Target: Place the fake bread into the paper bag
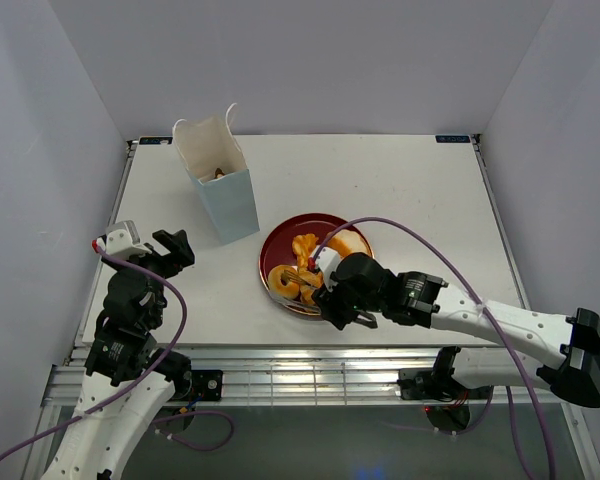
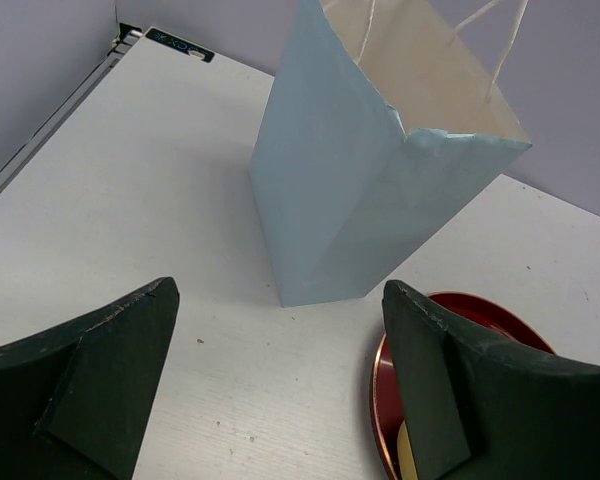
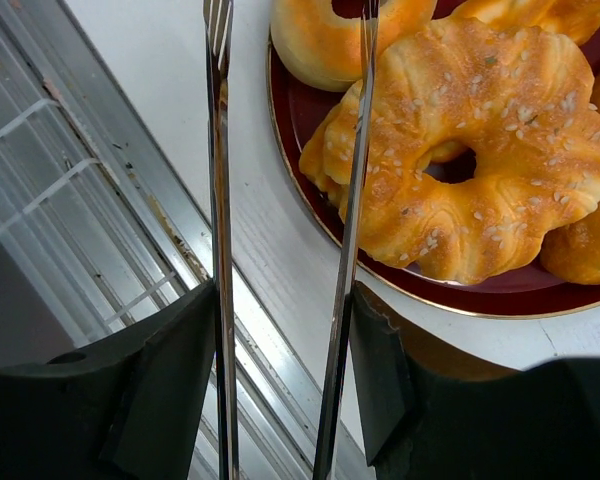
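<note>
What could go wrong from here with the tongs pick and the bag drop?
1. The tongs in the right gripper straddle the plate rim, with one arm outside it. Closing may catch the rim, not the twisted ring.
2. The bread lies packed and touching, so a neighbour may get dragged off.
3. The paper bag stands free, and the open left gripper is apart from it. A clumsy drop might tip it.

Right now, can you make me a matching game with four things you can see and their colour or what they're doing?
Things:
1 paper bag
2 plate
3 tongs
4 left gripper

Match with:
a dark red
b open, holding nothing
c pale blue
d silver

Pairs: 1-c; 2-a; 3-d; 4-b
</note>
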Robot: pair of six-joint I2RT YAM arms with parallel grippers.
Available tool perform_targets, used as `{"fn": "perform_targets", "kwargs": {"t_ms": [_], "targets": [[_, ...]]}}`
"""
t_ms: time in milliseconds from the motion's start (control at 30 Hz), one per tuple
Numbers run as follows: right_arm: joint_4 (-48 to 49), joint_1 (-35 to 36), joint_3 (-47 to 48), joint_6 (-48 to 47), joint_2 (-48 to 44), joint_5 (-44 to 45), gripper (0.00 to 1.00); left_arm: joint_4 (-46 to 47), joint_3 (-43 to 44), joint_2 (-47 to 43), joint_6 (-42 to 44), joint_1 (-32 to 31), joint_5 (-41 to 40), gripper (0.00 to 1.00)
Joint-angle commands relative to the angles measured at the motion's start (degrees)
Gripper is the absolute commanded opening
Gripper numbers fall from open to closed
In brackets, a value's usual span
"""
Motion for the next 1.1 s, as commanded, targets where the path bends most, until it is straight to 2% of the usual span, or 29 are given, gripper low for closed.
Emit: {"fn": "perform_targets", "kwargs": {"t_ms": [0, 867, 1067], "targets": [[0.92, 0.53, 2.03, 0.66, 0.27, 3.35, 0.58, 0.39, -0.58, 0.54, 0.36, -0.21, 0.04, 0.93], [4.52, 1.67, 4.49, 0.22, 7.92, 2.12, 0.58, 0.57, -0.58, -0.43, 0.36, -0.21, 0.39, 0.93], [4.44, 2.20, 4.23, 0.31, 9.68, 2.65, 0.53, 0.48, -0.58, -0.43, 0.36, -0.21, 0.56, 0.93]]}}
